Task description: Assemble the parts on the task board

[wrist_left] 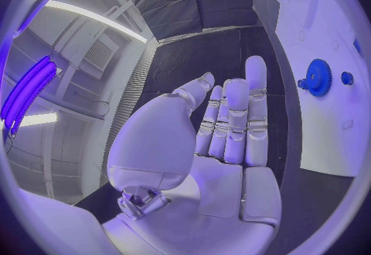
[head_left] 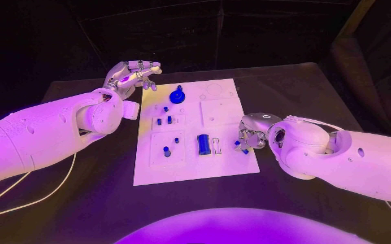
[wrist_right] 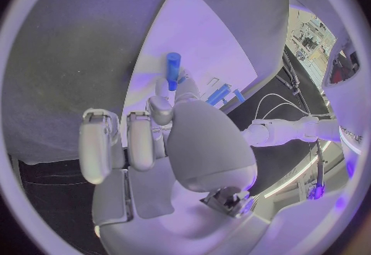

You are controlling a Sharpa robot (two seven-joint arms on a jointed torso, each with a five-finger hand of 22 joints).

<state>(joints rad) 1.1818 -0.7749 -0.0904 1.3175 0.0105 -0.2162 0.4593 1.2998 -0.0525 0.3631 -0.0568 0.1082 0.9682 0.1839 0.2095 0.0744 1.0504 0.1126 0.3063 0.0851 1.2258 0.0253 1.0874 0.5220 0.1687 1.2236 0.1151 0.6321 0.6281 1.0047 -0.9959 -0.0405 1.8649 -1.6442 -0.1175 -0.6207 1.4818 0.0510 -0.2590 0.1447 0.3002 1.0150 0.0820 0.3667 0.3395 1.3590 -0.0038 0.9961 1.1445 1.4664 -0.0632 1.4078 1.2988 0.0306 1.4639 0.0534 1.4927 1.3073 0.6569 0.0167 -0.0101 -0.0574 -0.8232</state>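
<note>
1. Head view: the left hand [head_left: 133,77] hovers off the task board [head_left: 194,168] near its far left corner, fingers apart and grasping nothing. A blue gear [head_left: 177,95] stands on the board just beside this hand. The right hand [head_left: 252,133] sits at the board's right edge, fingers curled down around a small blue peg [head_left: 243,148]. A blue block [head_left: 203,144] lies flat on the board just beside that hand, toward the board's middle.

2. Left wrist view: the left hand [wrist_left: 220,143] is released, its fingers [wrist_left: 256,97] stretched straight and side by side with a bare palm. The blue gear [wrist_left: 318,77] stands on the task board [wrist_left: 324,125] near the fingertips, apart from them.

3. Right wrist view: the right hand [wrist_right: 166,143] pinches the small blue peg [wrist_right: 172,68], which sticks out upright past the fingertips over the task board [wrist_right: 209,38].
</note>
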